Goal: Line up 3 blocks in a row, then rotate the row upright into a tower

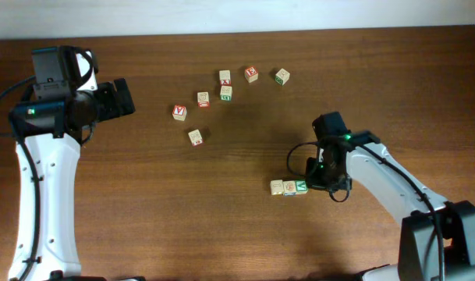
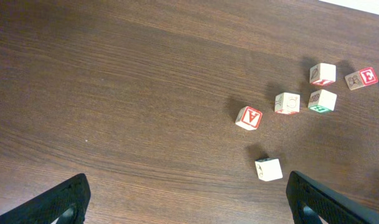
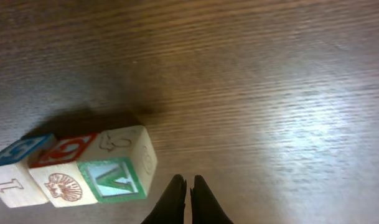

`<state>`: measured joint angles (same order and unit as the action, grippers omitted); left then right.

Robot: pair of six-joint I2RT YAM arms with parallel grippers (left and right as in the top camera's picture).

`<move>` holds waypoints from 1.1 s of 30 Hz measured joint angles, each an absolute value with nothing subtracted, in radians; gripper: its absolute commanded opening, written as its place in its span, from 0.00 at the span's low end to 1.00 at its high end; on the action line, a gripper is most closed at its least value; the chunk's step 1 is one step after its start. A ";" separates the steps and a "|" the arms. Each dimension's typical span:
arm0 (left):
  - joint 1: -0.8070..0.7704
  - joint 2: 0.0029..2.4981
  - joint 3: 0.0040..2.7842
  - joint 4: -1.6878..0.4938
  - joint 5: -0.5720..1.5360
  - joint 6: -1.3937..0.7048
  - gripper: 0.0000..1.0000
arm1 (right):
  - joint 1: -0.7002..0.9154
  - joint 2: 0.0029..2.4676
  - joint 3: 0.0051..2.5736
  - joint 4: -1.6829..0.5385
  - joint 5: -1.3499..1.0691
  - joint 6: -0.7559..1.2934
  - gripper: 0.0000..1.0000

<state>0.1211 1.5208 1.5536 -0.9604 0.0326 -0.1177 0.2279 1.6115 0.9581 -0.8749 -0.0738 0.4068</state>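
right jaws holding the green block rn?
No, the right gripper has its jaws shut together on nothing, beside the green-faced block rather than around it.

Scattered letter cubes (image 1: 203,98), wooden table (image 1: 143,203)

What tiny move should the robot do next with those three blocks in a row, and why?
Probably ease the shut right end effector sideways into the green block, to start sliding the row of blocks left. Its tips sit just beside that end block, and the three blocks touch in a line.
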 measured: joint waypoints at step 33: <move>0.121 1.521 1.554 -0.960 0.033 -0.118 0.99 | 0.316 1.739 0.983 -0.680 -0.377 0.372 0.07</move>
<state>0.1211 1.5208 1.5536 -0.9604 0.0326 -0.1177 0.3164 1.7393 0.9833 -0.6804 -0.3767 0.3717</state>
